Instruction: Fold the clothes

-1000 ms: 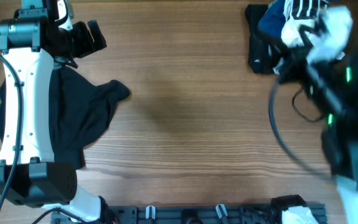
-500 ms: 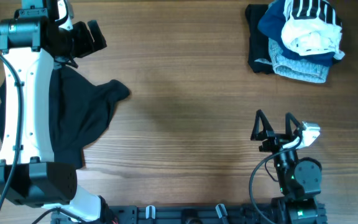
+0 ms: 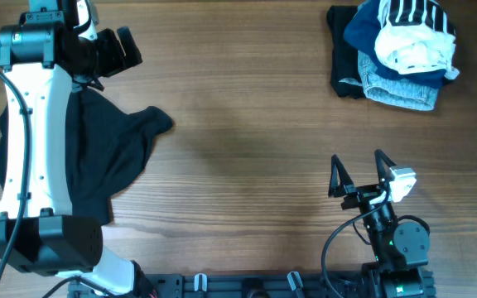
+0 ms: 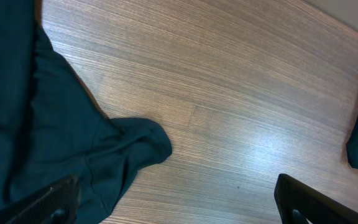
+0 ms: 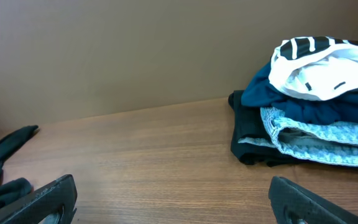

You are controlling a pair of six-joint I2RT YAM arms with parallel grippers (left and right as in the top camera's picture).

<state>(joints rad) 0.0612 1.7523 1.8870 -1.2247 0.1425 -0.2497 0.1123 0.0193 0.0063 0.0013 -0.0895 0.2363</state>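
The pile of clothes (image 3: 394, 51) sits at one far corner of the table (image 3: 247, 124), and everything else I place from it. On top of the pile lies the white T-shirt (image 3: 418, 43), bunched, its black stripes showing at the far edge. Under it is a dark blue garment (image 3: 361, 30), then a pale blue piece (image 3: 400, 88), and at the bottom a folded black piece (image 3: 344, 73) that sticks out on the side toward the table's middle.

My right gripper (image 3: 357, 162) is on the near side of the pile, well apart from it and pointing toward it. Its fingers (image 5: 45, 198) are spread wide with nothing between them.

The black garment (image 3: 114, 149) lies loose and crumpled well apart from the pile, across the bare middle of the table (one lobe reaches toward the pile). My left arm (image 3: 31, 141) runs over it. My left gripper (image 3: 121, 48) is at the garment's far edge, level with the pile, its fingers (image 4: 47, 200) also wide apart and holding nothing.
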